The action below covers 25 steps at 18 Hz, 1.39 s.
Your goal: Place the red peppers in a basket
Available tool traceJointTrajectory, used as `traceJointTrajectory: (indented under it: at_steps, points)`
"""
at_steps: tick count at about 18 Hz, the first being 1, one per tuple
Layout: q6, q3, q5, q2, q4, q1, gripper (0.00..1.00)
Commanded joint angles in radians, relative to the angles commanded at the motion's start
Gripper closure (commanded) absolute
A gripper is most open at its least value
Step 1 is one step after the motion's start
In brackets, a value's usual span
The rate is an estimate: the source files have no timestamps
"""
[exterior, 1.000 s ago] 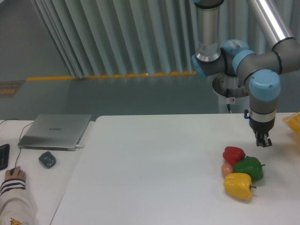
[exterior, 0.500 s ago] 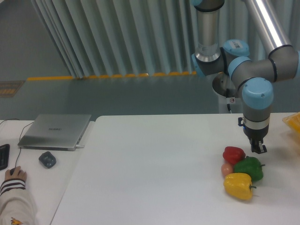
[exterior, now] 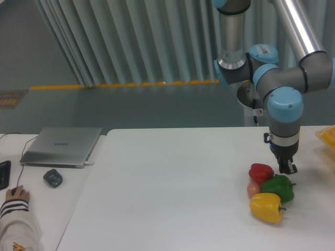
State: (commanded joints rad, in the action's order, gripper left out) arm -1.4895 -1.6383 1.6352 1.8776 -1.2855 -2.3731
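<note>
We count three bell peppers on the white table (exterior: 172, 178): one red pepper (exterior: 260, 172), one green pepper (exterior: 278, 188), one yellow pepper (exterior: 266, 207), clustered and touching, with one small pinkish-orange fruit (exterior: 253, 189) half hidden between them. The gripper (exterior: 286, 168) hangs just right of the red pepper, above the green one, holding nothing; its jaws are too small for us to judge their gap. One yellow basket (exterior: 327, 136) shows only a corner at the right edge.

White table (exterior: 172, 183) with red pepper (exterior: 260, 172) (green pepper (exterior: 278, 187), yellow pepper (exterior: 266, 207) alongside).
</note>
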Motion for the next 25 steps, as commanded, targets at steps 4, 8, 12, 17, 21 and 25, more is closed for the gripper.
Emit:
traceJointTrajectory:
  at_steps: [4,8,12,17,21,25]
  points:
    - [-0.012,-0.003,0.002,-0.002,-0.002,0.000,0.97]
    - [-0.005,-0.002,0.027,0.011,0.002,0.002,0.97]
    - [0.003,0.023,0.034,0.032,0.002,0.002,0.97]
    - [0.052,0.071,0.026,0.041,0.012,0.015,0.97]
    - [0.083,0.077,0.025,0.048,0.040,0.023,0.97]
    - [0.057,0.074,0.034,0.037,0.032,0.026,0.97]
